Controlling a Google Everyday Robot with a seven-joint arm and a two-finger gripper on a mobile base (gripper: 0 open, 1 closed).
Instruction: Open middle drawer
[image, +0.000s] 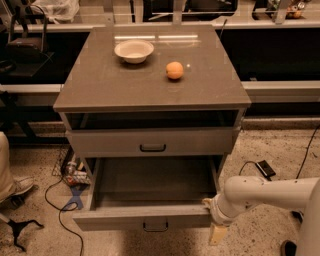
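Gripper (216, 231) lower right, at open middle drawer (145, 218) corner, grip cannot be told | two drawers visible | one bowl (134, 51), one orange (174, 70) on cabinet (125, 87)

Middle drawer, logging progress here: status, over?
Gripper at the drawer's right front corner. Middle drawer pulled well out. Nothing seen blocking it; bowl and orange sit on top.

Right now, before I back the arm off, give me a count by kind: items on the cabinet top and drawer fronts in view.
Bowls: 1, the white bowl
Fruit: 1, the orange
Drawer fronts: 2, the top drawer and the middle drawer, which is pulled out
Total: 4
The gripper sits at the middle drawer's right front corner.
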